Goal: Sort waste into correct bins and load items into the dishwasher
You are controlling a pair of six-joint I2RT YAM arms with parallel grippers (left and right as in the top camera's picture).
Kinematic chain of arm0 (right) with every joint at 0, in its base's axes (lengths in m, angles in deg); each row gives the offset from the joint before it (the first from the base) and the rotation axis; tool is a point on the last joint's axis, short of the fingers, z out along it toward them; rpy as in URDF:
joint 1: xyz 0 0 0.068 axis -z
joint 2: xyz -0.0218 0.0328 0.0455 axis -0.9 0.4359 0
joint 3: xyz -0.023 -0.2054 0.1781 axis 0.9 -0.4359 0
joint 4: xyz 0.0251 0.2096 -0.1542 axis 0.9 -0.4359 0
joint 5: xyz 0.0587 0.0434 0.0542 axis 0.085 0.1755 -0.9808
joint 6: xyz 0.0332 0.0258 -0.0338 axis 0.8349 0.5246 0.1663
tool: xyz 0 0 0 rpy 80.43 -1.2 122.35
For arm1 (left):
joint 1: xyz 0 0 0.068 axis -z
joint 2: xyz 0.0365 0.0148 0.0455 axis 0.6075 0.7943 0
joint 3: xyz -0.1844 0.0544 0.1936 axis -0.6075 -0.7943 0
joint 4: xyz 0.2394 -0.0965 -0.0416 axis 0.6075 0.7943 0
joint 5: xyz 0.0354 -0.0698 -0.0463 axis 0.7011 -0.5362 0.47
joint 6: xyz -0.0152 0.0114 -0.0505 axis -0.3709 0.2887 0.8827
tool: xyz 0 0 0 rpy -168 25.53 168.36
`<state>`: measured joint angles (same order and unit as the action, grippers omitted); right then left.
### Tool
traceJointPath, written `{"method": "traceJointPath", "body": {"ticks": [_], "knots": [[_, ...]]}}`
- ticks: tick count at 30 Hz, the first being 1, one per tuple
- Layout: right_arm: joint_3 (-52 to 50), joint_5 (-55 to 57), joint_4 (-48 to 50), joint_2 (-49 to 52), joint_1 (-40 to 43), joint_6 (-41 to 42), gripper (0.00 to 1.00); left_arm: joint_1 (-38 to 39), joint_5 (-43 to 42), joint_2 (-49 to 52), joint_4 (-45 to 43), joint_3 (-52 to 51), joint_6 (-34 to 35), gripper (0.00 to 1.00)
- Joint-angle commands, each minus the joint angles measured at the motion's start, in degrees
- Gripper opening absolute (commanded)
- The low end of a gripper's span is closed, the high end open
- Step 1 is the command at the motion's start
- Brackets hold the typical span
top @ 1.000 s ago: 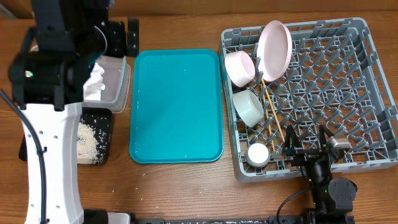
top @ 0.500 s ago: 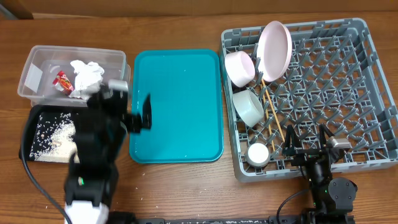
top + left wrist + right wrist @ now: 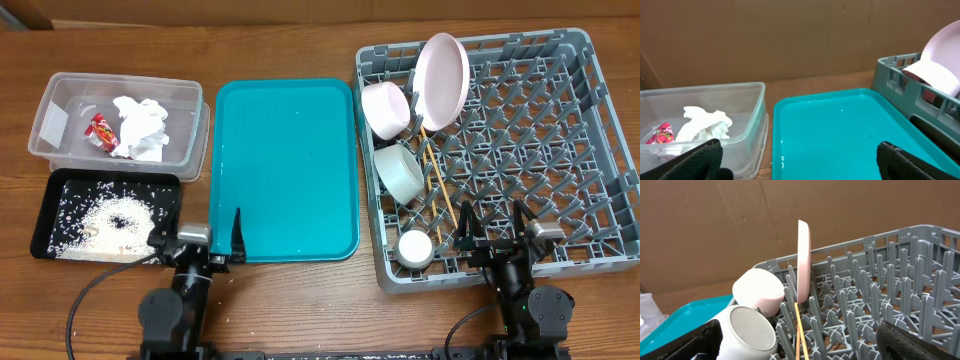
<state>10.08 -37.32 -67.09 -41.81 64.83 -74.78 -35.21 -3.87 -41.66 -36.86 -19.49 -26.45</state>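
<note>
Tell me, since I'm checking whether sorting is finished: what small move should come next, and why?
Probably none: I'd park the open left gripper and right gripper. The napkin and red wrapper lie in the clear tub, rice in the black tray, and plate, bowls, cup and chopsticks sit in the rack.

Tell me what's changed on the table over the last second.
The left arm withdrew from over the clear plastic rectangular tub and shallow black rectangular tray to the table's near edge, jaws open, holding nothing; both bins are now uncovered. Unchanged: the right arm, the large teal plastic tray and the dishes in the grey lattice dish rack.
</note>
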Motion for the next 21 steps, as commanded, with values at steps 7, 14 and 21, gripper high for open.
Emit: {"method": "traceJointPath", "body": {"ticks": [7, 14, 21], "knots": [[-0.61, -0.31, 0.24, -0.46, -0.28, 0.22, 1.00, -2.97, -5.14, -5.35, 1.88, -4.13, -1.73, 1.00], [-0.61, -0.31, 0.24, -0.46, -0.28, 0.22, 1.00, -2.93, -4.74, -5.22, 1.75, -4.13, -1.77, 1.00], [-0.61, -0.31, 0.24, -0.46, -0.28, 0.22, 1.00, -2.93, -4.74, -5.22, 1.75, -4.13, -1.77, 1.00]]}}
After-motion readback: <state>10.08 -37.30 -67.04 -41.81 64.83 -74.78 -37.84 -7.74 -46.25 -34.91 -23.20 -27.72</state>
